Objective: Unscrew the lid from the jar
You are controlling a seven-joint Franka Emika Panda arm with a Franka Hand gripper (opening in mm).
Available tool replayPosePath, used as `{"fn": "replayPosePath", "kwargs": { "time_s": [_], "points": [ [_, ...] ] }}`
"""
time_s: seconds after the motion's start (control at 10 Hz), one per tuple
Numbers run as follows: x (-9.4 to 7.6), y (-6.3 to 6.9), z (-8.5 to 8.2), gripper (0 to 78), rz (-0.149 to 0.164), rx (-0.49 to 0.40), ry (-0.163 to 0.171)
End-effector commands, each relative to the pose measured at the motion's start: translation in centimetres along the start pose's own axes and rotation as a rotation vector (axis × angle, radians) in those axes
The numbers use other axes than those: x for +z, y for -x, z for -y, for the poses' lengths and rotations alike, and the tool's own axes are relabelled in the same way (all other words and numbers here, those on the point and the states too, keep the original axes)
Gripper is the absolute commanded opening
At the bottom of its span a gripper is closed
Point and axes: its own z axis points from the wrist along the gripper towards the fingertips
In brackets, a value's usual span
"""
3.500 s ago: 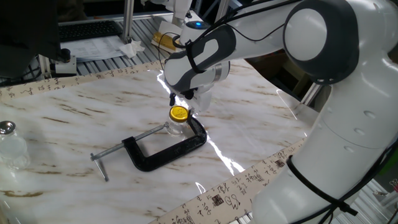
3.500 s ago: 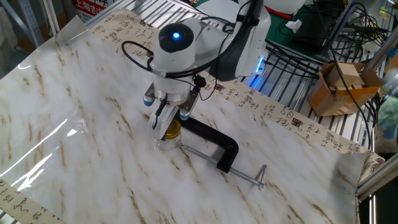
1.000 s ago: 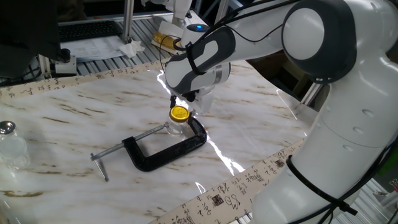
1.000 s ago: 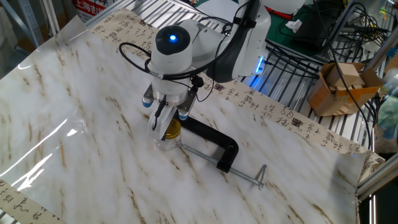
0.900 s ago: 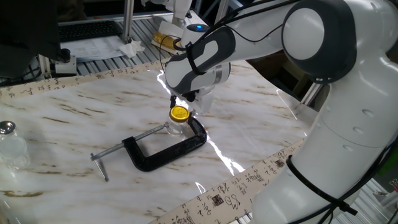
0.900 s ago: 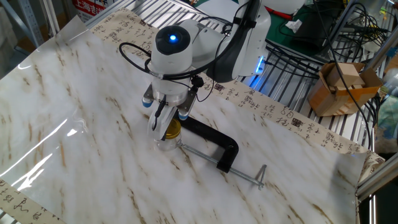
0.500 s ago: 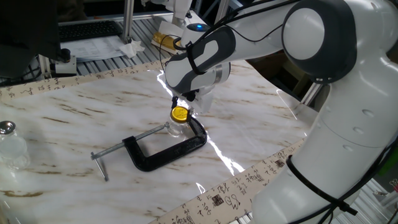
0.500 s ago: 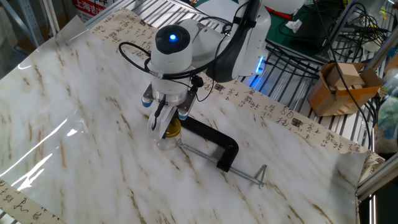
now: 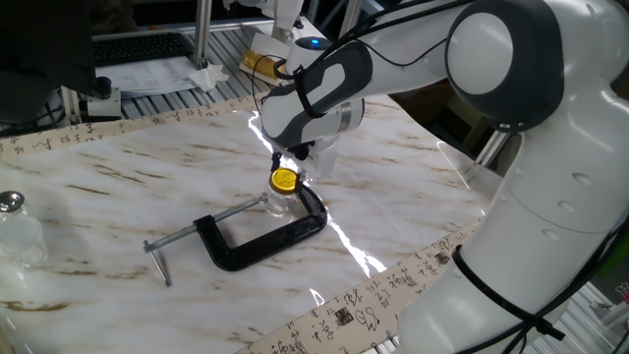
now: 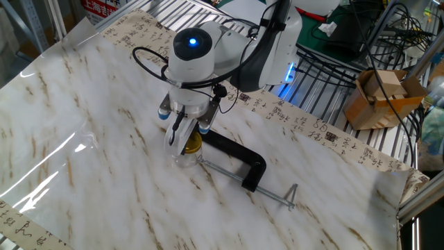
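Observation:
The small yellow lid (image 9: 284,180) sits on the tiny clear glass jar (image 9: 278,203), which is held in the mouth of a black C-clamp (image 9: 267,239) on the marble table. The lid looks slightly tilted. My gripper (image 9: 291,173) comes down from above, with its fingers on either side of the lid and still open. In the other fixed view the fingers (image 10: 173,135) cover most of the lid (image 10: 193,144), the jar (image 10: 184,160) shows just below, and the clamp (image 10: 239,162) extends to the right.
A larger clear glass vessel with a silver top (image 9: 12,224) stands at the table's far left. The clamp's screw rod and handle (image 9: 162,258) point left. A cardboard box (image 10: 378,97) and cables lie beyond the table edge.
The lid appears the same as a second ago. The gripper and arm have barely moved, and the jar and clamp stay in place.

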Motion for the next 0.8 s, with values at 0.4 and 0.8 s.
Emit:
{"fn": "replayPosePath", "kwargs": {
  "time_s": [0.4, 0.8],
  "points": [
    [-0.05, 0.02, -0.06, 1.1, 0.018, -0.244, 0.007],
    [-0.12, -0.13, -0.08, 1.1, 0.018, -0.397, 0.007]
  ]
}}
